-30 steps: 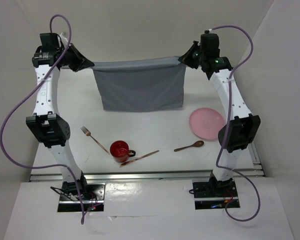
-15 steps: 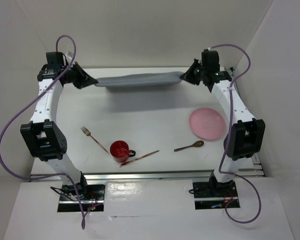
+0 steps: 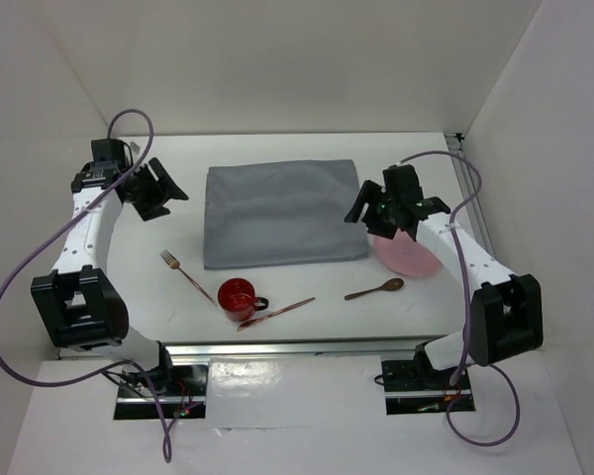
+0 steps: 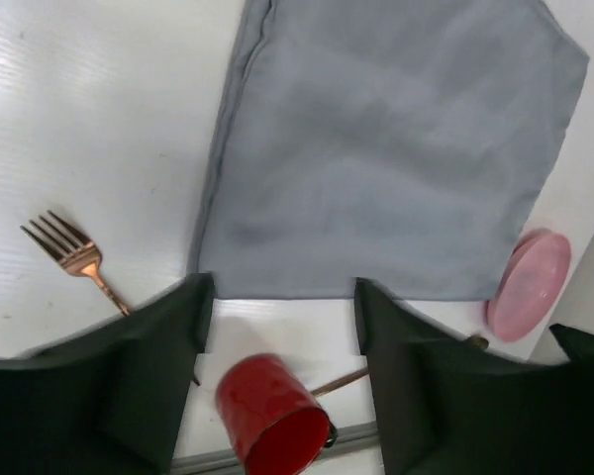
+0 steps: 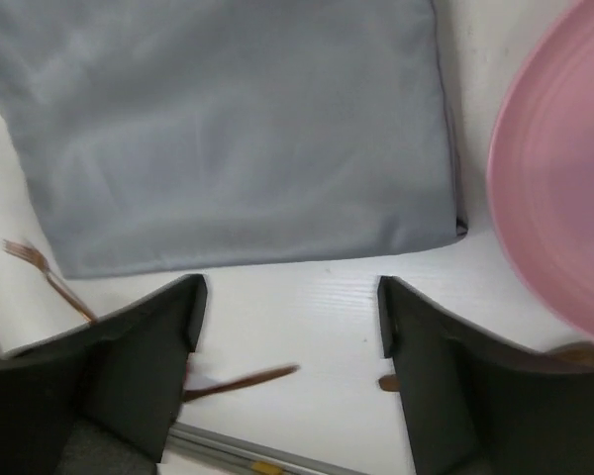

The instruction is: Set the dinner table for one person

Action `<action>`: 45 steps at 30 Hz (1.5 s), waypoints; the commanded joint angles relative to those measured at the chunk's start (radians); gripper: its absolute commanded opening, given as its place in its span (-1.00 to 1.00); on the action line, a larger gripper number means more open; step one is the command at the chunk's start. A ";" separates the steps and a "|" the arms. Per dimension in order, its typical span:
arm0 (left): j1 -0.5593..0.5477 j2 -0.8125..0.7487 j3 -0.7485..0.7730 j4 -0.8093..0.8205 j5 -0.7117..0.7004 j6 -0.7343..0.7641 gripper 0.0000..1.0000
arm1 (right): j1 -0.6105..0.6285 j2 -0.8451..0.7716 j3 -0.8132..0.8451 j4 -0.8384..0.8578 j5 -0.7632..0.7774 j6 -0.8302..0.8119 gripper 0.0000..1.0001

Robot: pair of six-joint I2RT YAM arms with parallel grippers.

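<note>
The grey cloth placemat (image 3: 282, 213) lies flat on the white dinner table (image 3: 307, 148), toward the back middle. My left gripper (image 3: 170, 196) is open and empty just left of the placemat's left edge. My right gripper (image 3: 356, 212) is open and empty at its right edge, beside the pink plate (image 3: 414, 255). The left wrist view shows the placemat (image 4: 396, 139), a copper fork (image 4: 74, 255) and a red cup (image 4: 272, 421) below my open left gripper (image 4: 282, 297). The right wrist view shows the placemat (image 5: 238, 129) and plate (image 5: 564, 188) beyond my open right gripper (image 5: 289, 292).
Near the front edge lie the copper fork (image 3: 185, 272), the red cup (image 3: 238, 297), a copper knife (image 3: 277, 313) and a brown spoon (image 3: 374, 289). White walls close in the table at the back and both sides.
Both grippers held the placemat up by its top corners, lowered it flat onto the table, let go and drew back toward the front, now open.
</note>
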 commanded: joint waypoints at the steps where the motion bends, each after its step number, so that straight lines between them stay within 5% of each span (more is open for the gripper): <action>1: -0.055 0.035 0.026 0.071 -0.026 0.035 -0.02 | 0.035 0.050 0.057 0.007 0.053 -0.037 0.03; 2: -0.070 0.065 0.026 0.071 -0.026 0.035 -0.99 | 0.047 0.085 0.097 0.007 0.040 -0.049 -0.25; 5: -0.142 0.183 0.035 0.071 -0.055 0.008 -1.00 | 0.059 0.258 0.177 0.017 0.040 -0.063 -0.95; 6: -0.180 0.205 0.035 0.071 -0.070 -0.003 -1.00 | 0.059 0.299 0.227 0.017 0.031 -0.063 -1.00; 14: -0.268 0.371 -0.019 0.106 -0.164 -0.025 -1.00 | 0.059 0.485 0.217 0.056 0.000 -0.042 -1.00; 25: -0.300 0.363 -0.160 0.137 -0.207 -0.034 -1.00 | 0.068 0.346 -0.100 0.115 0.037 0.024 -1.00; 45: -0.300 0.230 -0.252 0.105 -0.285 -0.034 -1.00 | 0.087 0.183 -0.206 0.052 0.057 0.043 -1.00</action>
